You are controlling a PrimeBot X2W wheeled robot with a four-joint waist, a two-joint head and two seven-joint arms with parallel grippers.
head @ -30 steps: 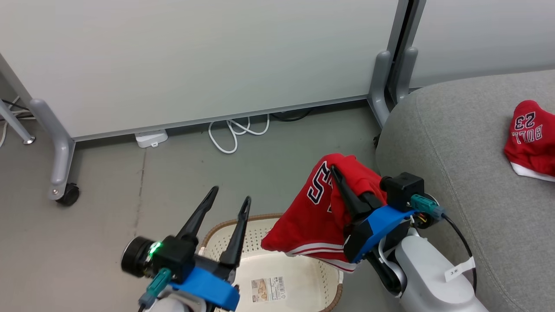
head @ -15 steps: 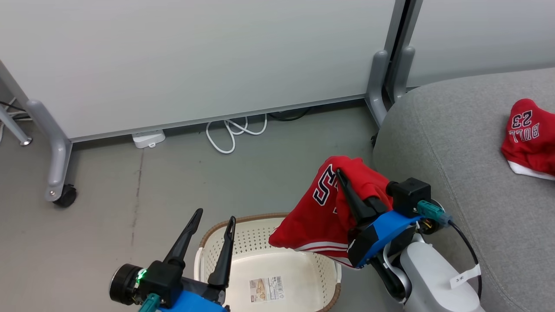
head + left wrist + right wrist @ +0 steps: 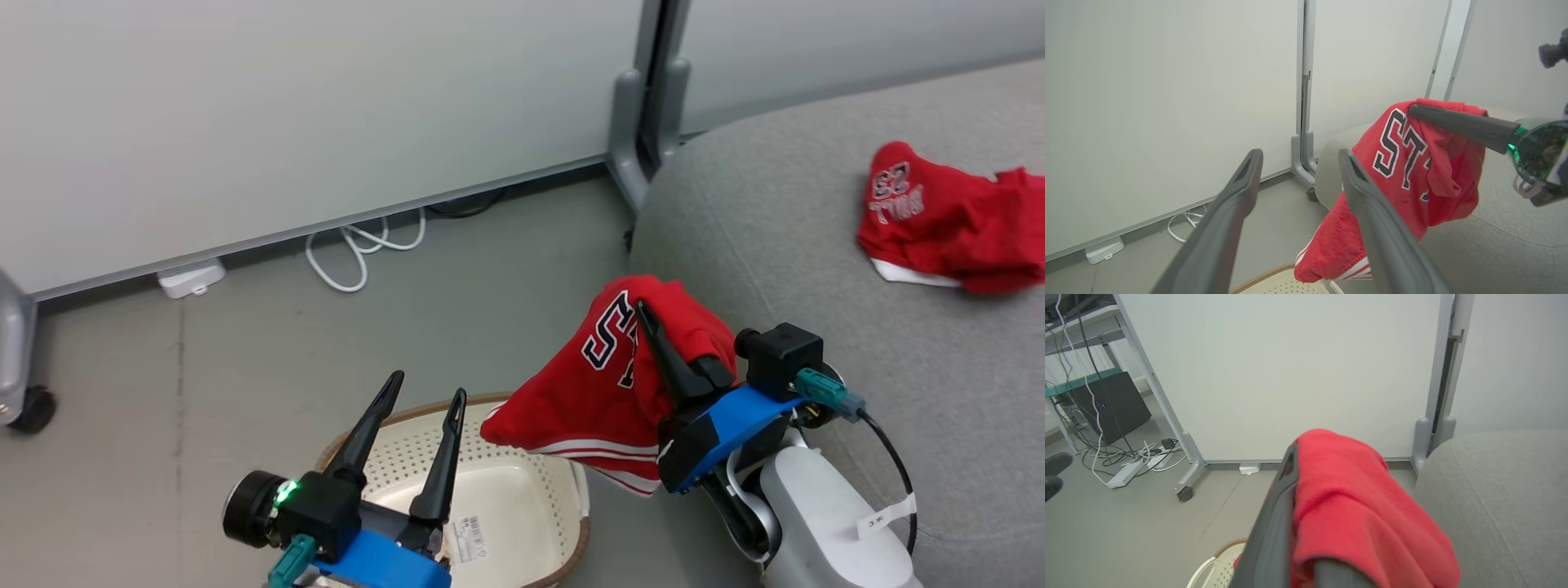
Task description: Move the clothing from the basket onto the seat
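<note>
Our right end effector (image 3: 641, 309) is clamped shut on a red garment (image 3: 596, 392), its fingers pointing up and away from us. The cloth drapes over the fingertips, showing dark white-edged lettering on its left face and white stripes along the lower hem. It hangs in the air, its lower edge above the right rim of the basket (image 3: 522, 461), just beside the near corner of the seat (image 3: 775, 245) and not lying on its top. Our left end effector (image 3: 429, 385) stands wide with nothing between its fingers, raised over the left part of the basket. The basket sits on the floor (image 3: 245, 351) near the seat's corner, and we see a barcode sticker (image 3: 467, 537) on its bottom. The second red garment (image 3: 939, 220), with white lettering and white trim, lies crumpled on the seat, well apart from the held one. Behind, a pale partition panel (image 3: 286, 106) stands on grey legs, and a coiled white cable (image 3: 359, 245) lies on the floor at its foot.
</note>
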